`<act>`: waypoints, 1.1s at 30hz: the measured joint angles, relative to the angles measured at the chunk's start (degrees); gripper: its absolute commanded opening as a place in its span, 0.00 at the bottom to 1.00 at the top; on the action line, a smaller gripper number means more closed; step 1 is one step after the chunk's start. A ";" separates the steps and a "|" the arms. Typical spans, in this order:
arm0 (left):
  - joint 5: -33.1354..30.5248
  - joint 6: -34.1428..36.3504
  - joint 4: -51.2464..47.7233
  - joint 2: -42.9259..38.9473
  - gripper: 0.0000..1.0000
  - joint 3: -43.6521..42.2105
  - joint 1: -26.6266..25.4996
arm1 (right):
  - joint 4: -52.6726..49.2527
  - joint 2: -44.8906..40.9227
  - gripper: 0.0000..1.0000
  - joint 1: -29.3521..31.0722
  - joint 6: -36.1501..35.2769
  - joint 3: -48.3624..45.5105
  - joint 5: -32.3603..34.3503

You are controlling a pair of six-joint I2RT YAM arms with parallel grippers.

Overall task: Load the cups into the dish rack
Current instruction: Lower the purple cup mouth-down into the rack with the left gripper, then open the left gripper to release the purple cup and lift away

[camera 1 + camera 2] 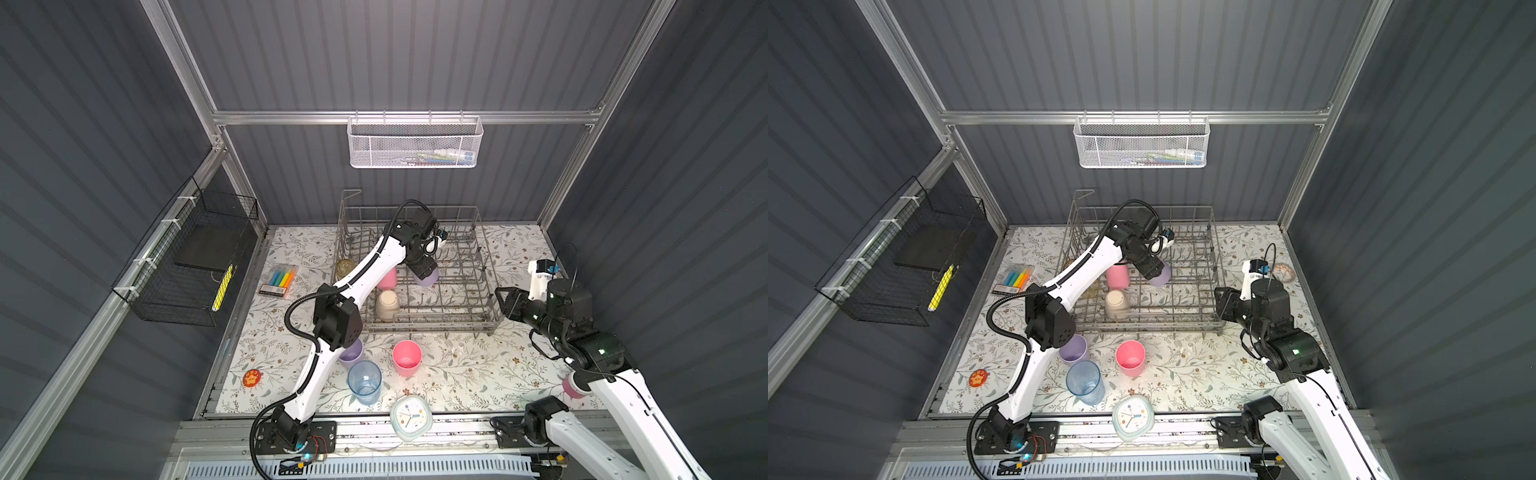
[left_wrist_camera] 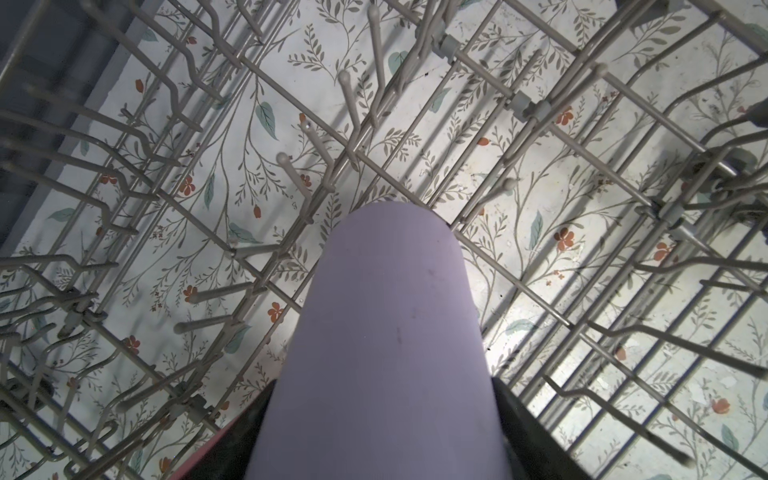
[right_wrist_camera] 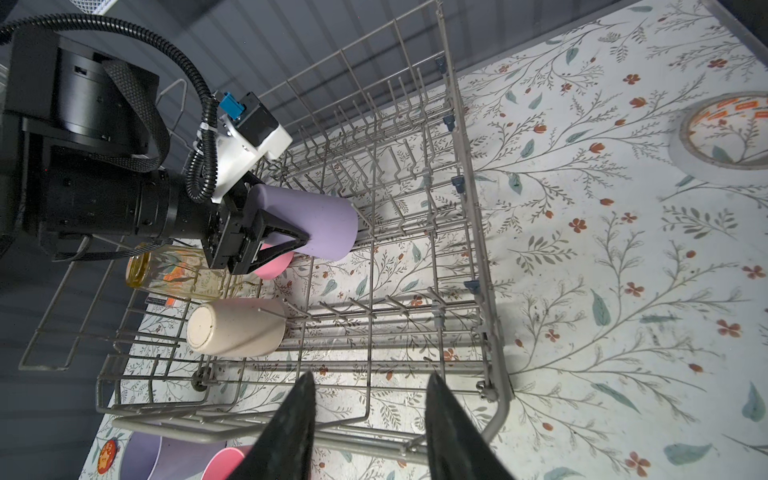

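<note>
The left end effector (image 3: 291,220) grips the lilac cup (image 3: 322,220), held tilted over the tines (image 2: 291,174) inside the dish rack (image 3: 469,199). This looks like the placing step, and next comes a clean release. The right end effector (image 3: 370,399) hovers open and empty.

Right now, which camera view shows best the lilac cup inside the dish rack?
The right wrist view: the lilac cup shows nearly whole, from the side, between the fingers of the left pincer. The left wrist view shows only its wall, close up. In both top views the left arm hides most of the cup.
</note>
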 measured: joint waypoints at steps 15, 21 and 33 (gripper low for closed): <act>-4.28 1.18 0.17 1.79 0.89 1.05 -0.79 | 0.70 0.31 0.44 -0.44 0.31 -0.61 -2.10; -4.46 1.05 1.62 1.60 0.92 0.85 -0.74 | 0.70 0.31 0.44 -0.44 0.13 -0.61 -3.15; -3.78 -0.79 7.23 -10.97 0.93 -3.80 -0.74 | 0.61 0.17 0.43 2.80 -2.69 -0.22 -6.21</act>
